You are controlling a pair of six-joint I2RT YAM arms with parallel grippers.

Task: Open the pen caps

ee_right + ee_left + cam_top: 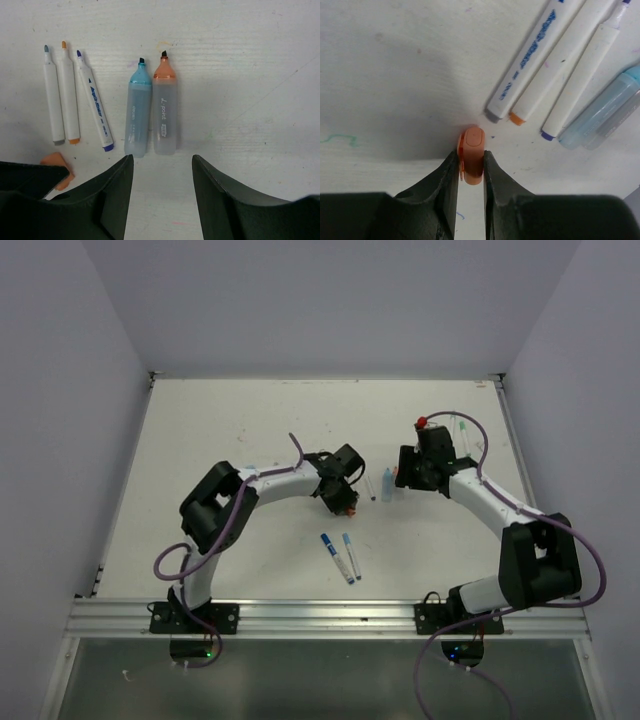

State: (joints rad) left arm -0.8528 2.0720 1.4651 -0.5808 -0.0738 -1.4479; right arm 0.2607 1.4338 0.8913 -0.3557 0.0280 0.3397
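An orange pen cap (472, 150) sits between the fingers of my left gripper (471, 155), which is shut on it with both jaws pressing its sides, close to the table. The same cap (59, 167) shows at the lower left of the right wrist view. Three uncapped white pens (67, 97) lie side by side, and next to them lie a light blue highlighter (137, 115) and an orange one (165, 112), both uncapped. My right gripper (162, 160) hangs open just short of the highlighters, with nothing between its fingers. Nearer the front lie two capped pens (340, 556).
In the top view the left gripper (347, 502) and the right gripper (405, 472) face each other across the pens (371, 485) at mid-table. A green-ended pen (462, 430) lies behind the right arm. White walls enclose the table on three sides.
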